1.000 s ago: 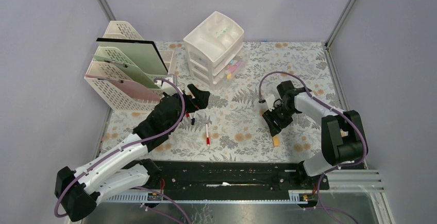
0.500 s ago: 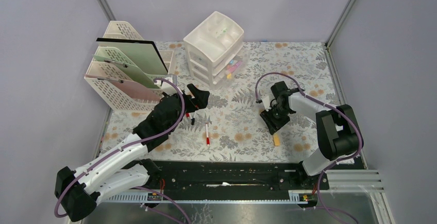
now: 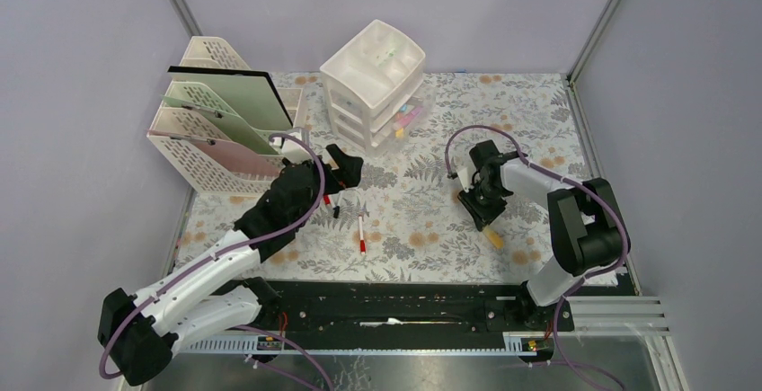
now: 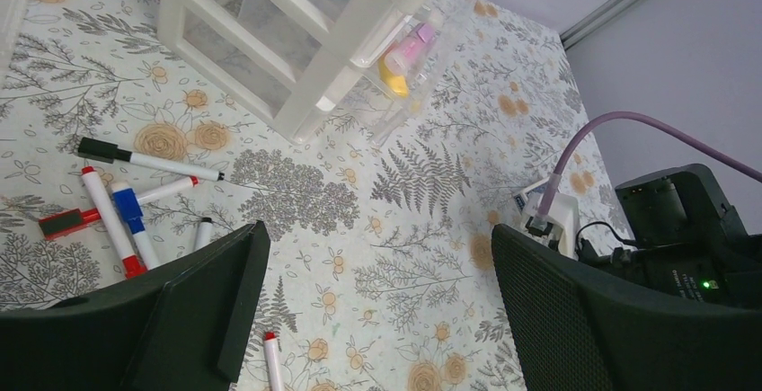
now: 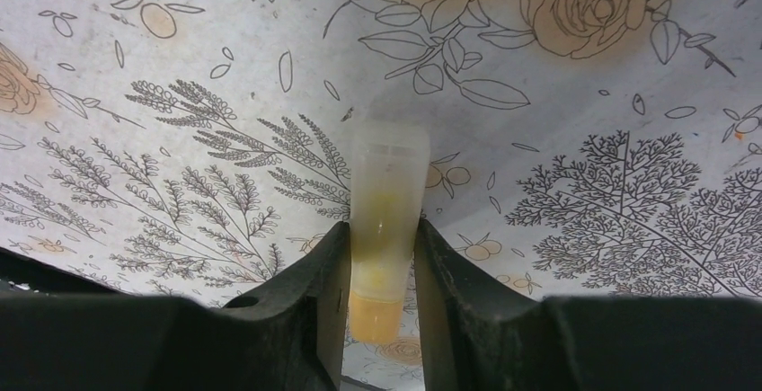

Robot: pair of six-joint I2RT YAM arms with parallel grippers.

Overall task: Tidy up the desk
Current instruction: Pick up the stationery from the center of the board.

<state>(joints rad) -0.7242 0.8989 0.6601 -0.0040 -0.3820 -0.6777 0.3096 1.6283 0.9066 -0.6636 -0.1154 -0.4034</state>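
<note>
1. The left gripper (image 4: 377,319) hangs wide and holds nothing. Loose markers (image 4: 109,217) lie just beside one of its fingers.
2. The desk (image 3: 422,229) spreads beneath both grippers, a pale cloth of grey ferns and orange flowers. It is probably soft and would wrinkle if things were dragged across it.
3. The right gripper (image 5: 382,274) pinches a yellow highlighter (image 5: 386,184) mid-barrel. It is likely light, stiff and slick.

White arms (image 3: 202,270), black joints (image 3: 589,229), looping purple cables (image 3: 463,132).

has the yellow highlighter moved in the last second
Yes. The yellow highlighter, pinched in the right hand, shifted slightly right, away from the red-capped marker.
</note>
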